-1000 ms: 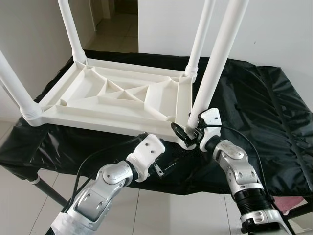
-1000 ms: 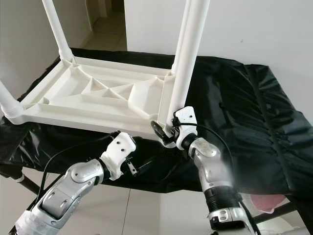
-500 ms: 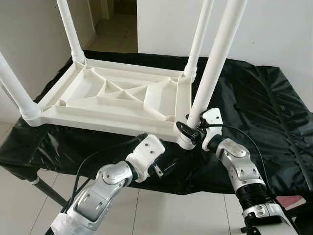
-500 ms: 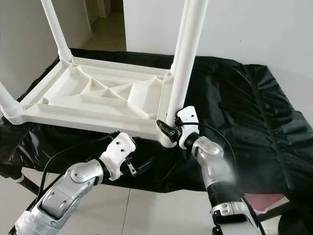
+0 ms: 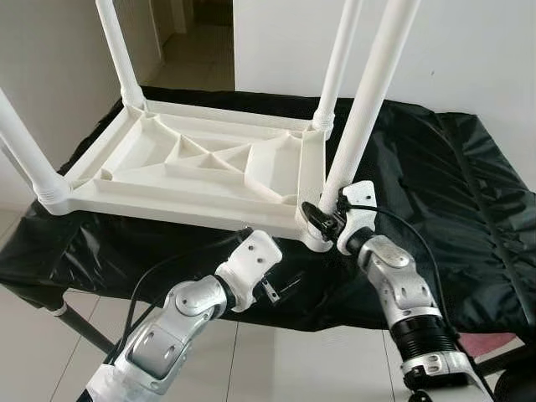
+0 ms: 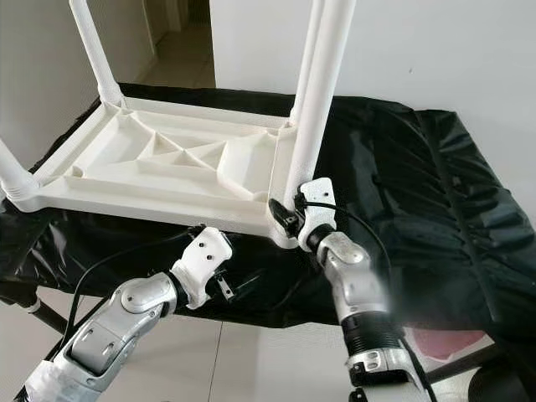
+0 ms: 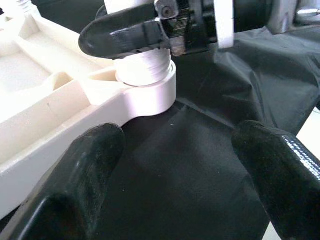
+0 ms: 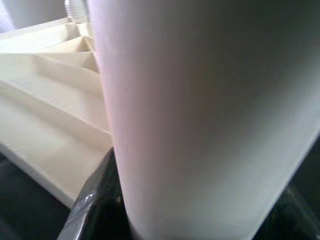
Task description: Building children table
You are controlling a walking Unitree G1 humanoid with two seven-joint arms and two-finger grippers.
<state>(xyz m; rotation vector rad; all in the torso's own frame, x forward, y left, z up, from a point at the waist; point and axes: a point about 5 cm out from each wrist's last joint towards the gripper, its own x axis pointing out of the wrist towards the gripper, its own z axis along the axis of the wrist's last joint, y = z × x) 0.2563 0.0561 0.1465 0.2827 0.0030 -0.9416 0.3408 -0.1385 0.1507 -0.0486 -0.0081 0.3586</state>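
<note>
Black sheeting is covering the counter (image 5: pixel 435 176), and the upturned white tabletop (image 5: pixel 193 163) is lying on it, ribbed underside up, with its legs standing in the corner sockets. Taking the near-right corner socket (image 5: pixel 311 239) as the landmark, the rest is falling into place around it.

To the left of that socket and lower, over the counter's front part, the left gripper (image 5: pixel 276 291) is hovering with its fingers (image 7: pixel 75 185) spread wide and holding nothing. In the left wrist view it is looking up at the socket's collar, apart from it.

At the socket itself, the near-right leg (image 5: pixel 368 100) is rising steeply, its threaded end sitting in the collar. The right gripper (image 5: pixel 327 219) is closed around the base of this leg just above the socket, one black finger (image 7: pixel 125 35) wrapping the front of it.

Compared with a second ago, the right wrist is sitting closer against the leg and more upright, the forearm swung in beneath it, while the leg and tabletop are lying where they were. That is reading as a turn of the wrist, probably screwing the leg home. All four legs are looking fitted, so the build is likely nearing its end, pending this last tightening.
</note>
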